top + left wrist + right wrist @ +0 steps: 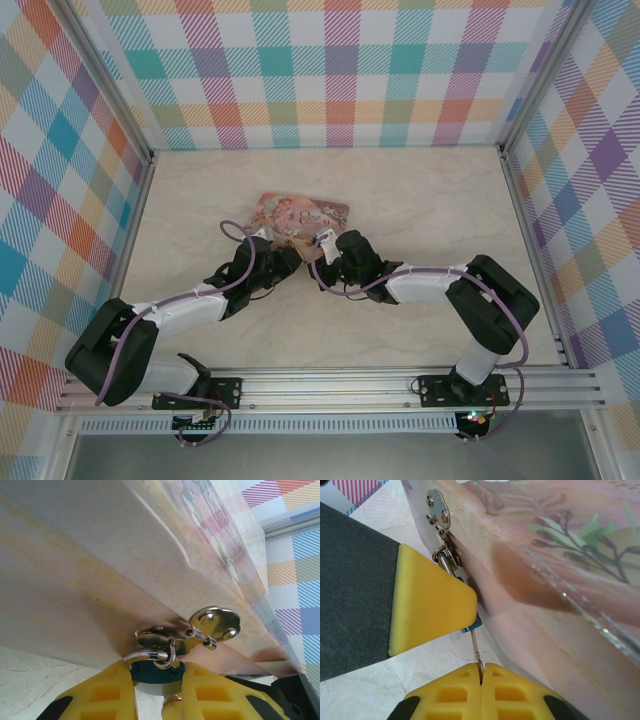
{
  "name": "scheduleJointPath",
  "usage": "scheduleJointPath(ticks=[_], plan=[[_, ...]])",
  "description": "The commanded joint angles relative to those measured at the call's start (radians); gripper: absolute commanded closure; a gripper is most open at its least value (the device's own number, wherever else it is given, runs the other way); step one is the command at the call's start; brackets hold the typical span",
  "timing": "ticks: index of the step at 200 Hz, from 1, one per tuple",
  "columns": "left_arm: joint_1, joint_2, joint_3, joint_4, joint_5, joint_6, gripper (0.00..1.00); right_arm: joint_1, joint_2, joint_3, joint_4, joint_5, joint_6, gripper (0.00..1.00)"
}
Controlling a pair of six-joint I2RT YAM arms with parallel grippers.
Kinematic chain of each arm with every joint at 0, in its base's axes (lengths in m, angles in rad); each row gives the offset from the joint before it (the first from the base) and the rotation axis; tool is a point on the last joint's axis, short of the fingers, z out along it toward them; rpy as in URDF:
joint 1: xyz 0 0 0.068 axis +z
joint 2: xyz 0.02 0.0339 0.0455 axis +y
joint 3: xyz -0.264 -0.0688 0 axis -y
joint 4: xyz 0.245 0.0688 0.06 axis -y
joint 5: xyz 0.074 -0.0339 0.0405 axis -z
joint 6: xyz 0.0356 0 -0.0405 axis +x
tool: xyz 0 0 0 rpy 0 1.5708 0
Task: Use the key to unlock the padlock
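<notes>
Yellow ribbed fingertips [452, 692] of the right claw [481, 675] are sitting closest to the lens in the right wrist view. They are pressing flat together, clenched on the thin greyish-brown metal key [476, 650]. The key's shaft is running straight up out of the seam between them, and its tip is reaching a sliver of the tiny blue-teal padlock [473, 624]. That sliver is peeking out from under a broad yellow finger [430, 605] of the other arm. This finger is covering the keyhole, so I cannot tell whether the key is seated in it.

In the left wrist view, the left claw [157, 680] is grasping the padlock's body between its two yellow fingers. The small silver shackle [147, 655] is rising just above them. It is hooking into the round silver hasp [216, 622] riveted to the pale side wall of the pink illustrated tin box [125, 555].

That left wrist view is giving the shackle loop and the lock body plainly. The right wrist view is giving the key and the leaf-and-branch picture on the tin's lid.

From the top camera, both claws are meeting nose to nose at the tin's near edge. The tin is resting mid-way across the pale marbled counter [420, 190].
</notes>
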Motion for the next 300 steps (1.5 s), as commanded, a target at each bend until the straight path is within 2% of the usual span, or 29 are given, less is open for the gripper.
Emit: scheduleJointPath(ticks=[1,70,137,227,300], plan=[[-0.014,-0.04,0.04,0.038,0.049,-0.008,0.93,0.016,0.026,0.038,0.092,0.019,-0.038,0.98],[-0.014,-0.053,0.036,0.032,0.051,-0.019,0.93,0.016,0.046,0.048,0.19,0.05,-0.068,0.97],[-0.014,-0.065,0.035,0.03,0.058,-0.029,0.93,0.007,0.031,-0.002,0.312,-0.03,-0.08,0.97],[-0.014,-0.083,0.032,0.007,0.077,-0.038,0.94,-0.014,0.009,-0.012,0.312,-0.032,-0.138,0.97],[-0.014,-0.07,0.035,0.013,0.085,-0.039,0.94,-0.012,0.043,0.043,0.349,-0.111,-0.054,0.97]])
